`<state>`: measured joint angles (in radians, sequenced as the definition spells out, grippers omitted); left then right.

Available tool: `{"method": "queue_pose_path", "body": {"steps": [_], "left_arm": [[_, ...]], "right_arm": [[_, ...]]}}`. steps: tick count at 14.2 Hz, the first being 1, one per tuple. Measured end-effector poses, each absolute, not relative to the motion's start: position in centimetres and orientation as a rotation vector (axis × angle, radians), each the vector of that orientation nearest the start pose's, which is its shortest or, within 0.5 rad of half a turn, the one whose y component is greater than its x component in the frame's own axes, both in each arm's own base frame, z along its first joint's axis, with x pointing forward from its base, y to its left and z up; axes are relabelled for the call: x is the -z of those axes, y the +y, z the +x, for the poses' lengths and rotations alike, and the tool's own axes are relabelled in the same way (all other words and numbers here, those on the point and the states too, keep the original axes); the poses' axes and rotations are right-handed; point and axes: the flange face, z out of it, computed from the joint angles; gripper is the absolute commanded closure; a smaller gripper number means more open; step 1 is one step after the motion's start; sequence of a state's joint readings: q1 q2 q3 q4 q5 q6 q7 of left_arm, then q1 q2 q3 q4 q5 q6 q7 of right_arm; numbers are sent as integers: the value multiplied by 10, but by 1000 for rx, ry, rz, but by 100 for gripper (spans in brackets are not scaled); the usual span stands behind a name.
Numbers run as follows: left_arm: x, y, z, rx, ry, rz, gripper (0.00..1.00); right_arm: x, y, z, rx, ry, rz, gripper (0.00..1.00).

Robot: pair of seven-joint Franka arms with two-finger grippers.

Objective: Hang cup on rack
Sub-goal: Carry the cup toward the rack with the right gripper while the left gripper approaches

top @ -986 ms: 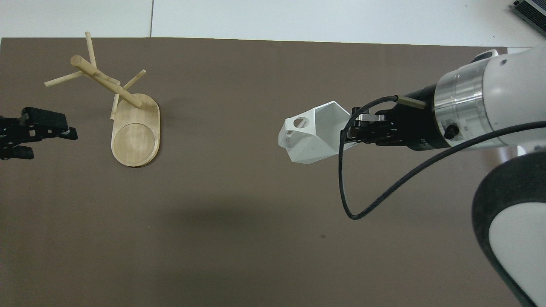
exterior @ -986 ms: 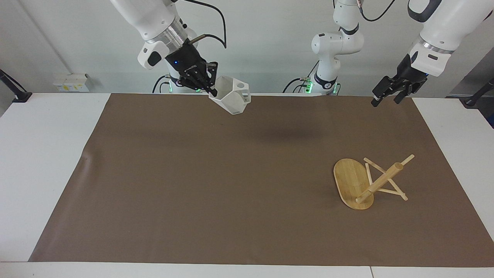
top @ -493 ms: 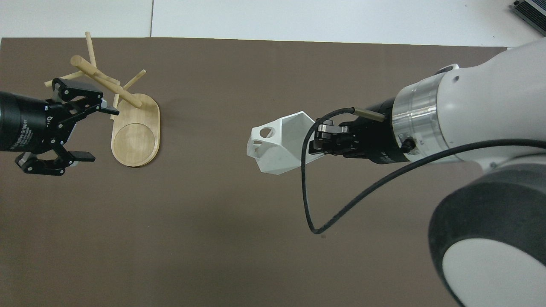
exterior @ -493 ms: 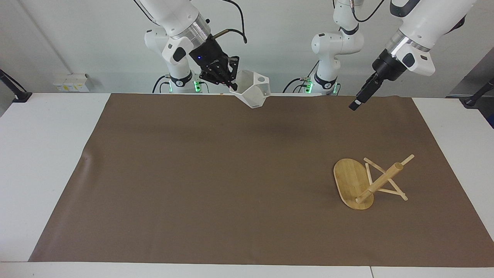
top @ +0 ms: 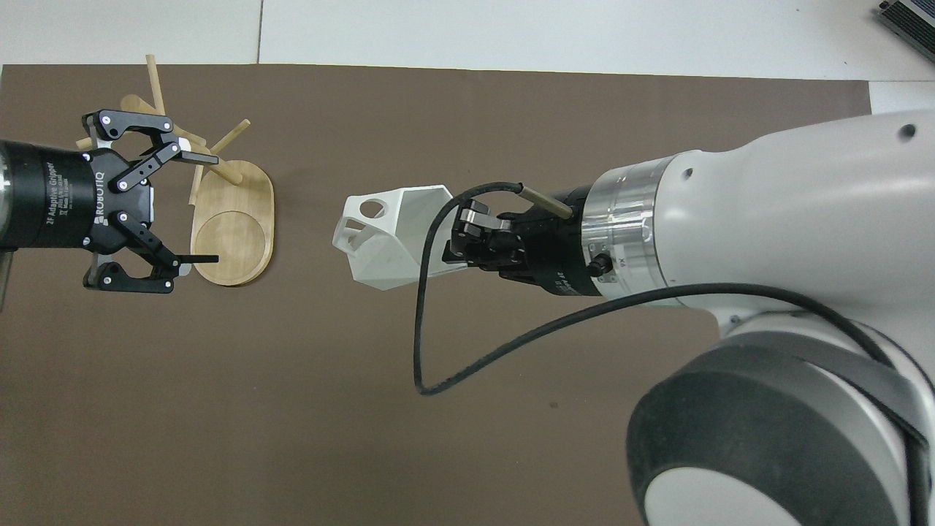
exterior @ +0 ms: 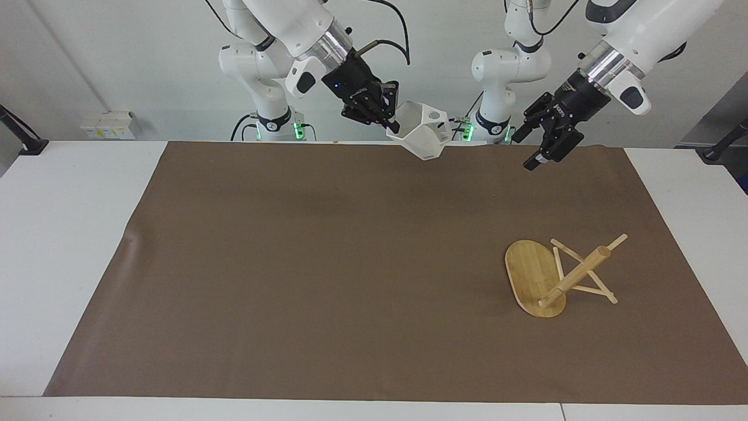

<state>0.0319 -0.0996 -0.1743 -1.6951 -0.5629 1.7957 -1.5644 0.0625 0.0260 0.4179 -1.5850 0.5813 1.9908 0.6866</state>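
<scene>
My right end effector [exterior: 392, 124] is up in the air over the middle of the brown mat [exterior: 327, 269], clamped tight on the rim wall of the cup [exterior: 422, 135]. The cup hangs tilted: its hexagonal mouth faces up and back toward my wrist, its tapered bottom slants down, and the blocky handle with the round hole points away from my fingers, toward the left arm's end of the counter [exterior: 70, 234]. In the overhead view the cup [top: 391, 234] lies with its long axis roughly across the counter, handle leading toward the rack [top: 219, 197].

My left end effector [exterior: 533, 147] is also raised, fingers spread wide and holding nothing; from above it [top: 196, 208] covers the rack's pegs and the edge of the base, yet the facing view shows it high and well clear of them.

The rack [exterior: 555, 275] sits on the mat toward the left arm's end, farther from the robots than both end effectors. Its oval base runs lengthwise away from the robots, and the thick post, seen from across the counter, slants up toward the left arm's end with thin pegs crossing it.

Between the cup and the rack the mat is open. The rack stands well in from the mat's edges.
</scene>
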Motion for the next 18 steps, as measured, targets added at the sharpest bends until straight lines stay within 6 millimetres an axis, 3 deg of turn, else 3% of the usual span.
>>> {"method": "queue_pose_path", "body": {"steps": [4, 5, 7, 13, 14, 18], "left_arm": [[-646, -128, 536, 431, 1920, 1756, 0], [-644, -130, 535, 446, 1951, 1730, 12], [-640, -133, 536, 464, 2005, 1676, 5], [-636, -147, 533, 479, 2023, 1660, 7], [-636, -147, 533, 479, 2023, 1661, 0], [-636, -147, 534, 477, 2031, 1647, 0]], "right_arm": [[-653, 335, 509, 4, 540, -2300, 100], [-652, 339, 507, 7, 556, -2286, 100], [-651, 342, 507, -11, 577, -2241, 100], [-644, 352, 508, -50, 591, -2198, 100], [-643, 354, 507, -57, 589, -2197, 100], [-641, 358, 505, -78, 589, -2187, 100]]}}
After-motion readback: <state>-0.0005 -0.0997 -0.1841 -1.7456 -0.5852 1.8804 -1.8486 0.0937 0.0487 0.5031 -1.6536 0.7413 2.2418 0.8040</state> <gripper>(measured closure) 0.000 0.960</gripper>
